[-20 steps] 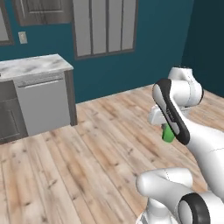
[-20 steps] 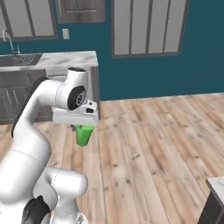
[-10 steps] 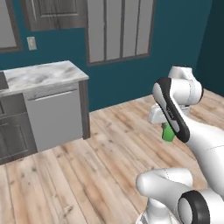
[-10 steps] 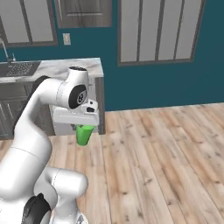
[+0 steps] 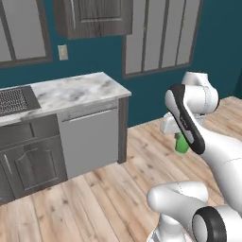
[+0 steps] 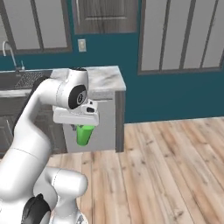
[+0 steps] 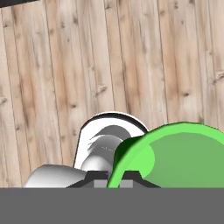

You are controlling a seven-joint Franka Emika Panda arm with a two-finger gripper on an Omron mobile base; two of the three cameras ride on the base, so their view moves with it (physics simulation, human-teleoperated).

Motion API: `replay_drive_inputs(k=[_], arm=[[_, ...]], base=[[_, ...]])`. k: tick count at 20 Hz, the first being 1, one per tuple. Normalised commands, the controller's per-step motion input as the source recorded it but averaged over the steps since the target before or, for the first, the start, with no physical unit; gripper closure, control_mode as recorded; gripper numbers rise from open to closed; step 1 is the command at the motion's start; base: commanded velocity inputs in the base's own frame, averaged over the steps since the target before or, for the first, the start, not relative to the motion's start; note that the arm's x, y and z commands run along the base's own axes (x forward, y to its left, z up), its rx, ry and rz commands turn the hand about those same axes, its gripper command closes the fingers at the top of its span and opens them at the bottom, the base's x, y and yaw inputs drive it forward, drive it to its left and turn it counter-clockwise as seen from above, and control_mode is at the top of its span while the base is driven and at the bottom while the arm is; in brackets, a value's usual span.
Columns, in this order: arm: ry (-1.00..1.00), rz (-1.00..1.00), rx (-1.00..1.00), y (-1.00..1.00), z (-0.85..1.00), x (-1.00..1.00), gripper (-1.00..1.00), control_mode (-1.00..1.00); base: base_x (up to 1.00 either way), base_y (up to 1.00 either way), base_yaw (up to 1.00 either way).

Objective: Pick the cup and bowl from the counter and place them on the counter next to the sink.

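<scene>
My gripper (image 6: 83, 127) is shut on the rim of the small bright-green cup (image 6: 84, 135), which hangs under the hand above the wooden floor. From the left base view the cup (image 5: 180, 143) peeks out behind my forearm. In the hand view the cup (image 7: 183, 159) looms large at the lower right, right at the fingertips. The marble counter (image 5: 80, 90) lies ahead to the left, and the dark sink (image 5: 14, 101) is set into its left part. The faucet (image 6: 8, 53) stands behind the sink (image 6: 27, 78). The bowl is out of view.
A grey dishwasher front (image 5: 90, 142) and cabinet doors (image 5: 26, 163) sit under the counter. A wall cabinet (image 5: 92, 18) hangs above it on the teal wall. Open plank floor (image 6: 166, 166) stretches to the right of the counter's end.
The whole scene has shifted as the base moved: the counter and sink are now nearer and further right in both base views. The cup stays held in the shut gripper.
</scene>
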Motion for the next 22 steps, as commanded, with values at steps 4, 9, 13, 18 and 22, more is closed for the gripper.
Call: replay_drive_inputs(k=[4,9,13,18,22], arm=[[0.00,0.00,0.00,0.00,0.00,0.00,1.00,1.00],[0.00,0.00,0.00,0.00,0.00,0.00,1.00,1.00],[0.00,0.00,0.00,0.00,0.00,0.00,1.00,1.00],[0.00,0.00,0.00,0.00,0.00,0.00,1.00,1.00],[0.00,0.00,0.00,0.00,0.00,0.00,1.00,1.00]], base=[[1.00,0.94,0.07],[1.00,0.94,0.05],[1.00,0.79,0.06],[1.00,0.62,0.16],[1.00,0.35,0.26]])
